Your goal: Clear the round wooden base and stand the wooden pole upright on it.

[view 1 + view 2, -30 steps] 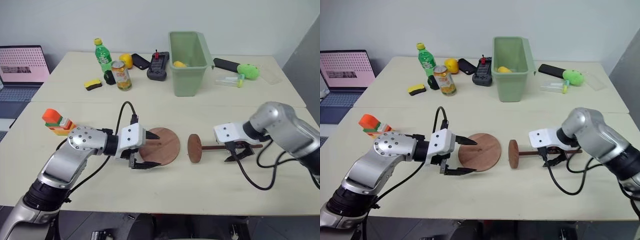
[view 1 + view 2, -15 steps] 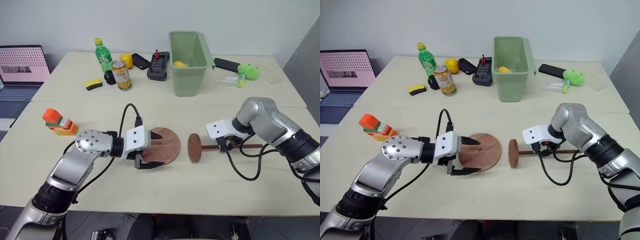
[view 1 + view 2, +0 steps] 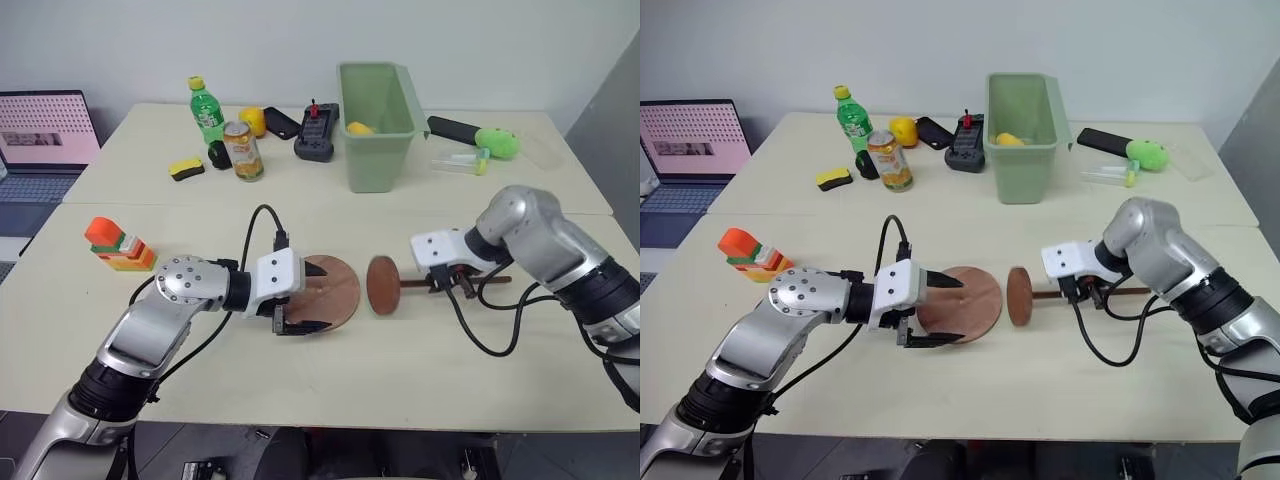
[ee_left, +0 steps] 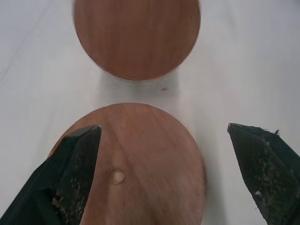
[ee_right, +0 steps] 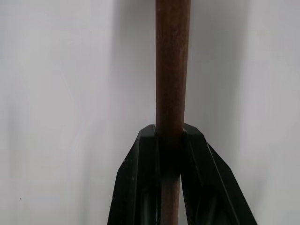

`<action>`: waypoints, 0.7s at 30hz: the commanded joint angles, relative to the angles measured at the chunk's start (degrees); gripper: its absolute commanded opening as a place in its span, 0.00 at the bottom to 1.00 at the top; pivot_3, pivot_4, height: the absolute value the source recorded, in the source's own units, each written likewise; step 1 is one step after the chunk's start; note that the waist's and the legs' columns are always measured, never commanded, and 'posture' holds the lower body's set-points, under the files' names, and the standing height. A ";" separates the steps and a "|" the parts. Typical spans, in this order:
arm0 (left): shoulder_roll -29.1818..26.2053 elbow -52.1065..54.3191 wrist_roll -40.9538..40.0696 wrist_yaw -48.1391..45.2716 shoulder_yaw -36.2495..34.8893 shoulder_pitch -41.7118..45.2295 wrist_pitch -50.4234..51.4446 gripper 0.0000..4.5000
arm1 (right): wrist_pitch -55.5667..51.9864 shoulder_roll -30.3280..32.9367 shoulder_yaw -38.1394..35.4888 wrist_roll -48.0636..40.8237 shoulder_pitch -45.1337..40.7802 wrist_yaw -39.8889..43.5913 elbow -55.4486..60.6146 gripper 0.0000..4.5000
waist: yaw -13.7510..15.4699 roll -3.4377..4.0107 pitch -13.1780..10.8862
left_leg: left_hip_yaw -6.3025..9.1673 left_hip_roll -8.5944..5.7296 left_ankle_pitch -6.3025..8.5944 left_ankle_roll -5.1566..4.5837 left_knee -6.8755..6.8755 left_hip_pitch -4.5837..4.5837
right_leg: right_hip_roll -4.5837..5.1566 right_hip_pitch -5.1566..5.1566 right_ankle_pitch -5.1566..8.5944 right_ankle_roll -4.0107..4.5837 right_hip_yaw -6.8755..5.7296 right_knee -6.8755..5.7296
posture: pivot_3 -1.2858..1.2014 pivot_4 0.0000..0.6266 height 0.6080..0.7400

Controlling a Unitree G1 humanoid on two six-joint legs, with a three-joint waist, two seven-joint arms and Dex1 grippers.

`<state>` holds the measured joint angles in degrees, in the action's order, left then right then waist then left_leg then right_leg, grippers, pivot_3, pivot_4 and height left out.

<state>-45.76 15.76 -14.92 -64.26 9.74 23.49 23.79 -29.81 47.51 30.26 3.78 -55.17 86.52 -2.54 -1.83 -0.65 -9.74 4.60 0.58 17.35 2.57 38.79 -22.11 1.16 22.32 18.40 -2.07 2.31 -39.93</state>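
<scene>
The round wooden base (image 3: 962,302) is seen lying flat on the pale table (image 3: 1040,380), in front of the green bin (image 3: 1023,120) and nearer the robot. A small hole (image 4: 116,176) is seen at its middle. Nothing is seen resting on the base.

The left gripper (image 3: 938,311) is held at the base's left edge. Its two black fingers (image 4: 70,173) are spread wide, one over the far part of the base and one at the near edge. Nothing is held between them.

The wooden pole (image 3: 1045,295) is found just to the right of the base, not touching it. It is lying almost flat, with its round end disc (image 3: 1019,296) turned toward the base and standing on edge. The thin rod (image 5: 172,65) runs away to the right from that disc.

The right gripper (image 3: 1085,293) is closed tight on the rod, right of the end disc. In the right wrist view the rod is seen pinched between the two black fingers (image 5: 136,183).

Behind the base, to the left of the green bin, a green bottle (image 3: 851,118), a can (image 3: 885,158) and a yellow sponge (image 3: 833,179) are seen. A stack of coloured blocks (image 3: 750,255) is seen far left of the base.
</scene>
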 commanded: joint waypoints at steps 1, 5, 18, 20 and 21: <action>-3.76 -1.14 -2.14 -0.35 -7.02 0.40 1.13 1.00 | -9.83 -3.78 -13.93 -10.56 -1.50 -4.19 7.56 0.05 | -0.10 0.01 0.00 | 0.00 0.02 0.00 0.00 -0.01 0.00 | 0.00 0.01 0.00 0.00 0.01 0.00 | 0.52 0.24 1.00; -8.20 -3.30 -4.64 -2.54 -13.00 -2.15 1.55 1.00 | -16.08 -20.44 -31.45 -24.60 3.30 -19.67 17.02 0.05 | -0.90 0.01 0.00 | 0.00 0.10 0.00 0.01 -0.06 0.02 | -0.04 0.04 0.00 0.01 0.01 -0.06 | 0.52 0.24 1.00; -15.62 -2.63 -4.98 -6.87 -15.56 -7.78 0.57 1.00 | -5.32 -43.21 -24.91 -27.09 18.96 -41.99 23.53 0.05 | -0.21 0.12 -0.08 | -0.01 -0.08 0.00 0.00 -0.05 0.05 | -0.07 0.00 0.00 0.00 0.00 -0.07 | 0.52 0.24 1.00; -15.90 -2.61 -4.86 -6.96 -15.41 -7.68 0.47 1.00 | -2.40 -43.39 -23.34 -25.87 19.24 -42.48 21.52 0.05 | -0.24 0.12 -0.08 | -0.02 -0.08 0.00 0.01 -0.05 0.05 | -0.09 0.00 0.00 0.00 0.00 -0.07 | 0.52 0.24 1.00; -15.90 -2.54 -4.89 -6.92 -15.30 -7.53 0.59 1.00 | -1.56 -43.38 -22.82 -25.71 19.33 -42.63 20.83 0.05 | -0.24 0.12 -0.08 | -0.03 -0.08 0.00 0.00 -0.05 0.06 | -0.10 0.00 0.00 0.00 0.00 -0.07 | 0.52 0.24 1.00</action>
<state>-60.53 11.71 -19.26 -70.89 -4.19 15.26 24.56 -35.02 4.44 6.40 -22.55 -35.89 44.56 18.58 -2.07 -0.53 -9.82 4.58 0.51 17.35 2.57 38.73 -22.05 1.06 22.33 18.40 -2.07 2.30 -40.00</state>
